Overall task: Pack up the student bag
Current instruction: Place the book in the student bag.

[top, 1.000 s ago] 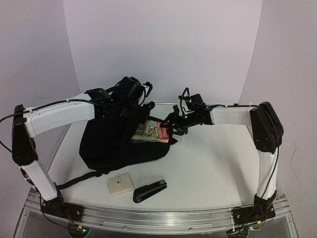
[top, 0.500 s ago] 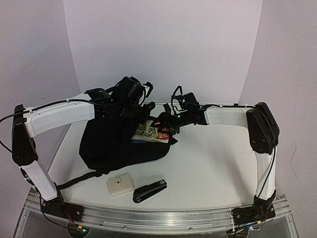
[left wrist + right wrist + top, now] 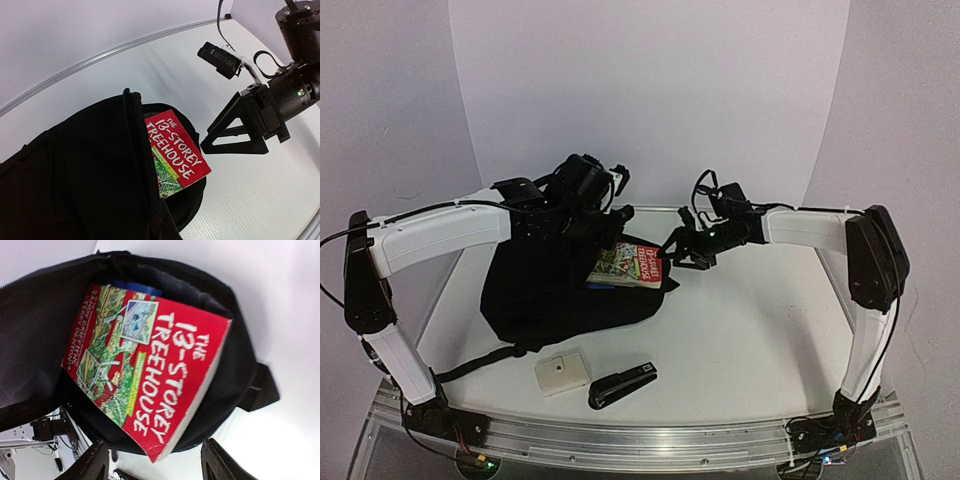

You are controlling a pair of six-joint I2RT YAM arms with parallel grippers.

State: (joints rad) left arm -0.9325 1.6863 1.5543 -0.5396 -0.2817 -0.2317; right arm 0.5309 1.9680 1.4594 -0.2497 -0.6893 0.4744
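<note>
The student bag point(image 3: 545, 290) lies left of centre on the worktop point(image 3: 750, 320), its mouth facing right with a red paperback point(image 3: 628, 265) sticking halfway out. The right hand point(image 3: 680, 256) hovers just right of the paperback, jaws wide and empty. The left hand point(image 3: 605, 222) is closed tight at the bag's upper rim; what it pinches is hidden.

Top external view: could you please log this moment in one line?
large black fabric backpack open | red paperback book half inside | left gripper shut on backpack | right gripper open, empty
</note>
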